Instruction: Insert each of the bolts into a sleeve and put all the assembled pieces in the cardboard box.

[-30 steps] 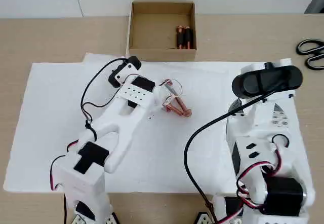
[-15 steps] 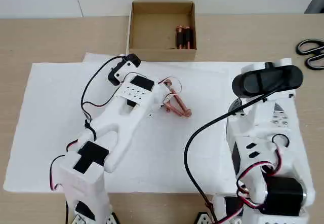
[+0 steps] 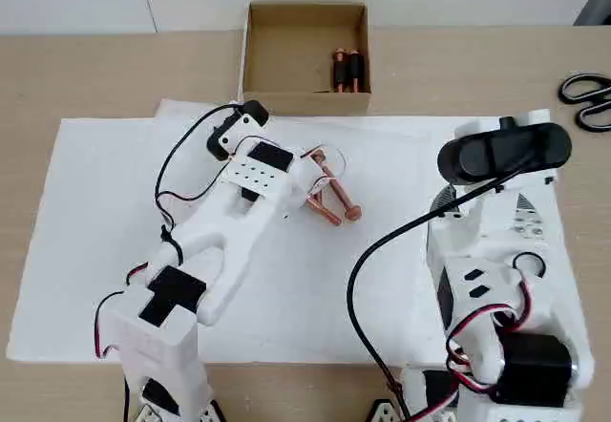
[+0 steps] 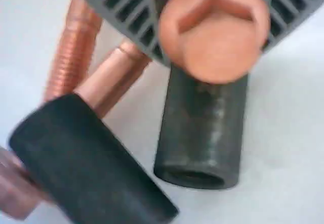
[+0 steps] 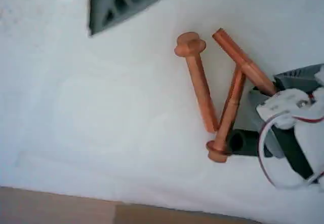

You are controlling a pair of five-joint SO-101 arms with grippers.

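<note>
Three copper bolts [image 5: 200, 84] lie crossed on the white paper, beside a black sleeve [image 5: 243, 141] on its side. My left gripper [image 3: 313, 179] sits right over this cluster. Its wrist view has a hex bolt head [image 4: 212, 26] against the grey jaw, an open-ended sleeve [image 4: 202, 133] just below it, and a second sleeve [image 4: 86, 158] with a bolt shaft [image 4: 114, 77] running under it. The cardboard box [image 3: 286, 54] holds two assembled pieces [image 3: 346, 71]. My right gripper [image 5: 126, 1] hangs well back from the bolts, above bare paper.
Scissors [image 3: 587, 97] lie at the table's far right edge. The white paper [image 3: 105, 212] covers the middle of the wooden table. The right arm [image 3: 501, 250] is folded back at the right, its cable looping towards the front.
My left gripper has nudged slightly towards the box and the bolts under it have shifted and spread a little. The right arm has not moved.
</note>
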